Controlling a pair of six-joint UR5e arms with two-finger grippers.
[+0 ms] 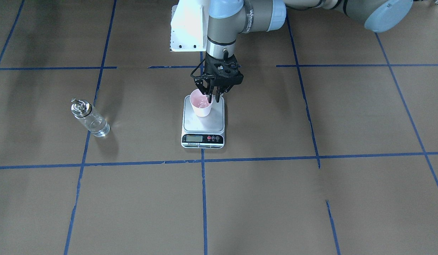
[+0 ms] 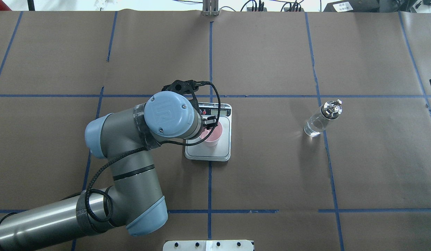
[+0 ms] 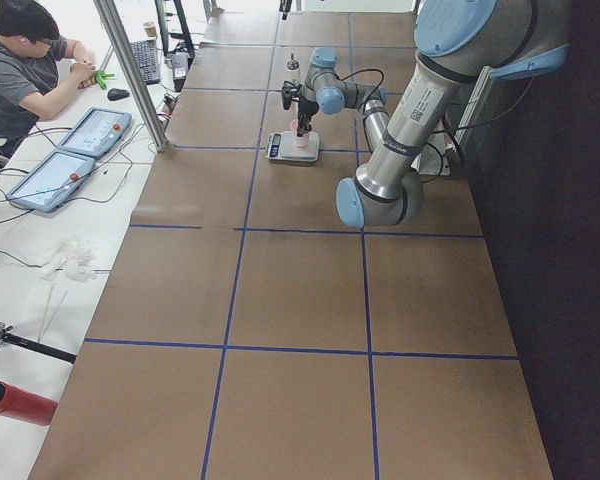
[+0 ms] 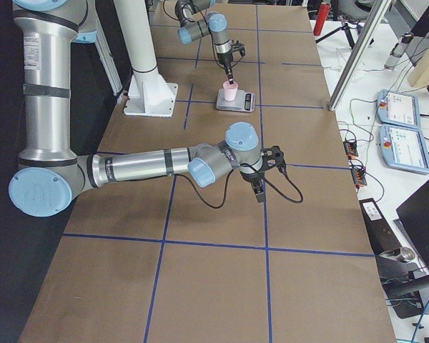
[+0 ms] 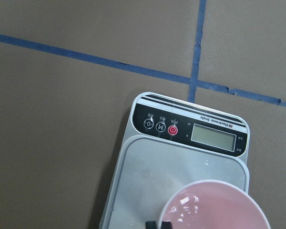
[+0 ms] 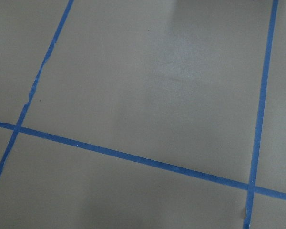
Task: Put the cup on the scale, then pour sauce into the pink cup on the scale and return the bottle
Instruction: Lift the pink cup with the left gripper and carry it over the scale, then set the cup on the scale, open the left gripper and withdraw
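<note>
The pink cup [image 1: 202,104] stands upright on the rear part of the scale's steel platform [image 1: 205,124], mid-table. My left gripper [image 1: 212,95] comes down from above with its fingers slightly apart astride the cup's rim on the robot's left side. The left wrist view shows the cup [image 5: 214,210], the scale [image 5: 152,176] and the two fingertips close together at the rim. The glass bottle [image 1: 89,118] with its silver cap stands apart on the table, on the robot's right [image 2: 322,118]. My right gripper [image 4: 259,194] hangs over bare table; I cannot tell whether it is open.
The table is brown paper with a blue tape grid. The white arm mount [image 1: 189,28] stands at the robot's edge. An operator [image 3: 25,60] sits at a side desk with tablets [image 3: 95,130]. The right wrist view shows only paper and tape.
</note>
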